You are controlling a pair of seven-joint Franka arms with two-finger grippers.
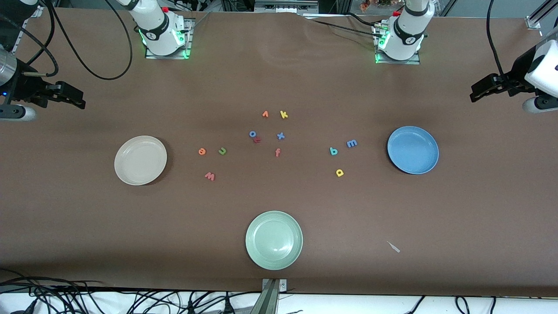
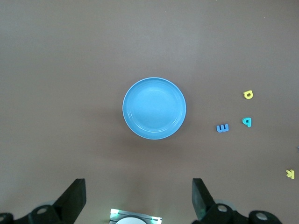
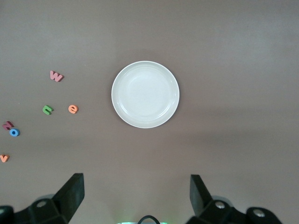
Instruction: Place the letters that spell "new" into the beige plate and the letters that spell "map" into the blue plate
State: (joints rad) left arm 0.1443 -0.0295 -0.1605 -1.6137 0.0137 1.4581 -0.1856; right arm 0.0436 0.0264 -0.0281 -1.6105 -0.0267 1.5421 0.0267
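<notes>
The beige plate [image 1: 140, 160] [image 3: 145, 94] lies empty toward the right arm's end. Beside it on the table are the orange "e" [image 1: 202, 151], green "n" [image 1: 222, 151] and pinkish "w" [image 1: 209, 176]. Toward the left arm's end lies the empty blue plate [image 1: 413, 149] [image 2: 154, 108]. The blue "m" [image 1: 352, 143], teal letter [image 1: 334, 151] and yellow letter [image 1: 339, 172] lie loose beside it. My right gripper [image 1: 77, 98] [image 3: 137, 186] hangs open high over its end of the table. My left gripper [image 1: 477, 92] [image 2: 138, 191] hangs open over the other end. Neither holds anything.
A pale green plate [image 1: 273, 240] sits near the front edge. In the middle lie an orange letter [image 1: 265, 114], yellow "k" [image 1: 284, 114], blue "o" [image 1: 252, 134] touching a small red letter [image 1: 257, 139], blue "x" [image 1: 280, 136] and "f" [image 1: 277, 152]. A pale scrap [image 1: 393, 247] lies near the front.
</notes>
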